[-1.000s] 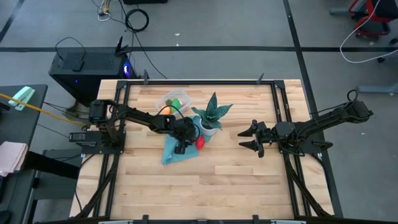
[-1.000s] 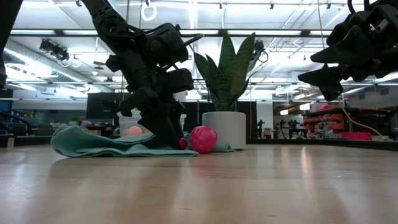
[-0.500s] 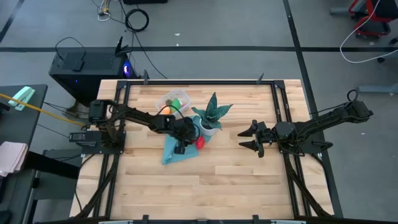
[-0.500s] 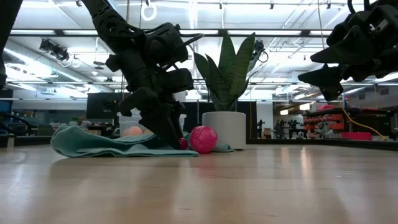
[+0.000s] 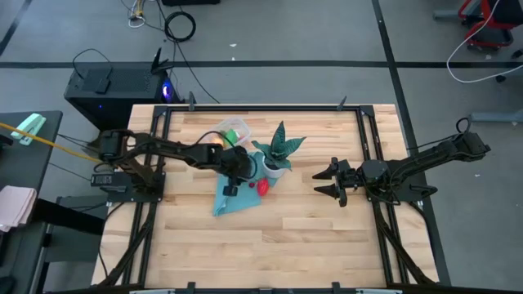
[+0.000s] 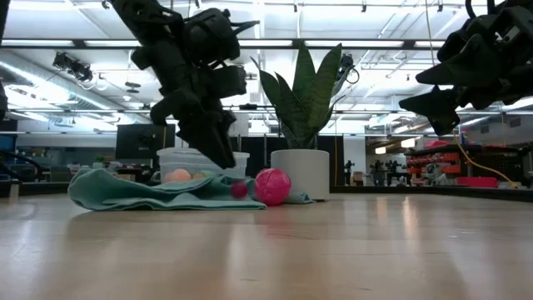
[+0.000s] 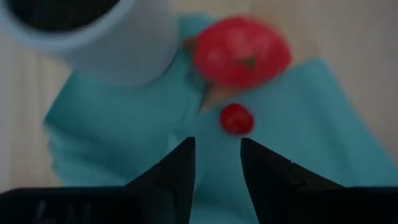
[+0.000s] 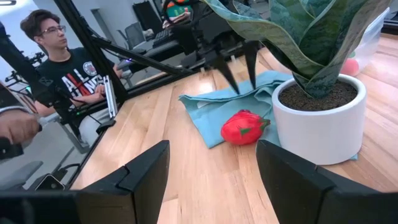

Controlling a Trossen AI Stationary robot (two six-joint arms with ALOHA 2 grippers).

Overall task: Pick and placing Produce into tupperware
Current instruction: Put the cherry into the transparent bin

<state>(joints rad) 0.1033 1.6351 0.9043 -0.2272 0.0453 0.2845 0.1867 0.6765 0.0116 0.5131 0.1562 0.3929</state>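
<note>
this is a robotics lab, open-plan: a butcher-block table [image 5: 270,237] in a black metal frame sits on grey floor marked with dark tape lines. a computer tower [image 5: 114,88] glows blue beside it, cables [image 5: 176,24] trailing. ceiling strip lights, benches behind, and a seated person [image 8: 59,56] watching nearby.

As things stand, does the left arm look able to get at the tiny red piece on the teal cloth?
Probably yes. The left tool hangs just above the tiny red piece, empty, its fingers apart. The piece lies bare on the teal cloth, clear of the larger red fruit and the white pot.
</note>
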